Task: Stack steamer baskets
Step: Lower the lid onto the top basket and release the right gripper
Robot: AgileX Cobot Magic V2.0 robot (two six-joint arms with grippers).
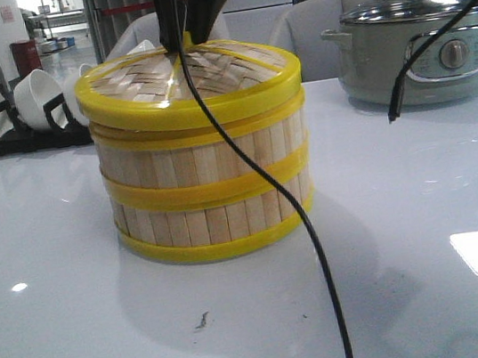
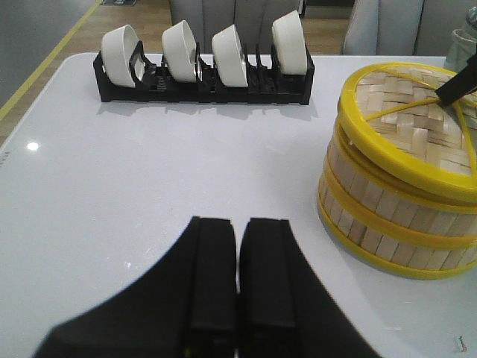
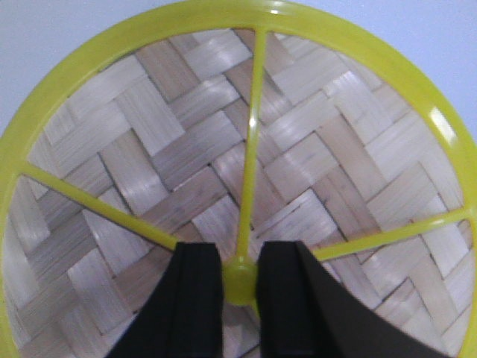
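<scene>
I see the two steamer baskets [image 1: 210,192] already one on the other in the middle of the worktop [image 1: 423,205], directly under my right pincer [image 3: 240,280], and the woven bamboo lid [image 1: 206,80] sits on the top basket. In the right wrist view the two black fingers [image 3: 197,298] stand on both sides of the small yellow knob [image 3: 240,282] at the centre of the lid, and they look pressed against it, so I judge this pincer is clamped on the knob. My left pincer [image 2: 237,283] is low over the bare worktop with its fingers together and nothing between them; the stack is beside it, a little apart, and the black rack of white bowls [image 2: 205,63] is farther ahead of it. I judge the stacking is almost complete and the step in hand is to seat the lid and let it go. To do this well I would check that the lid rim lies even on the basket all around, open the fingers slowly, then lift straight up, so that the knob is not pulled sideways and the stack is not shifted. The cable [image 1: 258,185] hanging before the stack should not catch the rim.
</scene>
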